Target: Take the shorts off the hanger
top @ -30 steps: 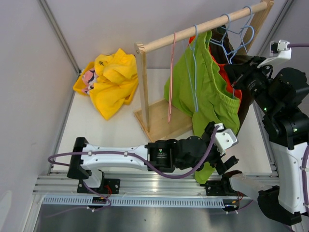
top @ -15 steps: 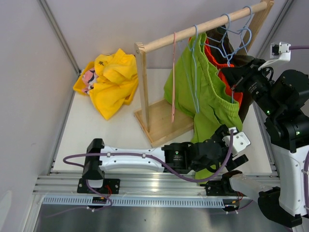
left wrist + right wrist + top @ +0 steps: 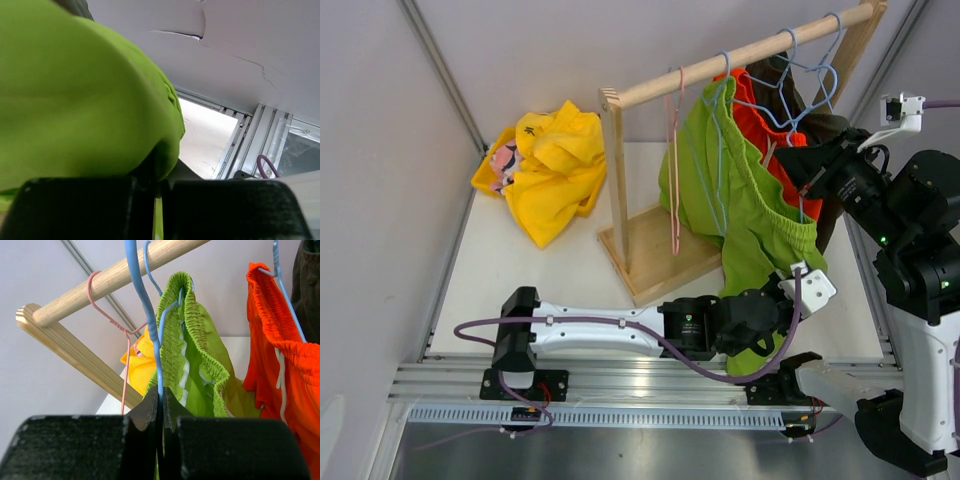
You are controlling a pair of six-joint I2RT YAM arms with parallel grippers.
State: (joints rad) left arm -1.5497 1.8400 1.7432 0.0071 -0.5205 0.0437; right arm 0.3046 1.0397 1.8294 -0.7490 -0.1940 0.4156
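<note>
Lime shorts (image 3: 740, 200) hang under the rail (image 3: 740, 55) on a blue hanger (image 3: 145, 305). My left fingers (image 3: 147, 210) clench their side; my right fingers (image 3: 150, 440) pinch the hanger wire. Fabric looks soft, light and stretchy, so it should slide off.

The wooden rack (image 3: 720, 62) is pale bare-looking timber with visible grain, and from its rail hang a smooth, slightly glossy blue hanger (image 3: 150, 335) and a thin pink hanger (image 3: 124, 370). Under that rail the lime green shorts (image 3: 740, 210) are soft matt cloth with a gathered, ribbed waistband. The orange shorts (image 3: 280, 360) beside them look similar, and the yellow shorts (image 3: 555, 160) left of the rack's base are crumpled cloth on the smooth off-white surface (image 3: 540, 270). The left tool (image 3: 159, 200) and right tool (image 3: 162, 420) have dull black, finely grained pads, and the frame (image 3: 620, 385) in front of the rack is brushed bare metal.
</note>
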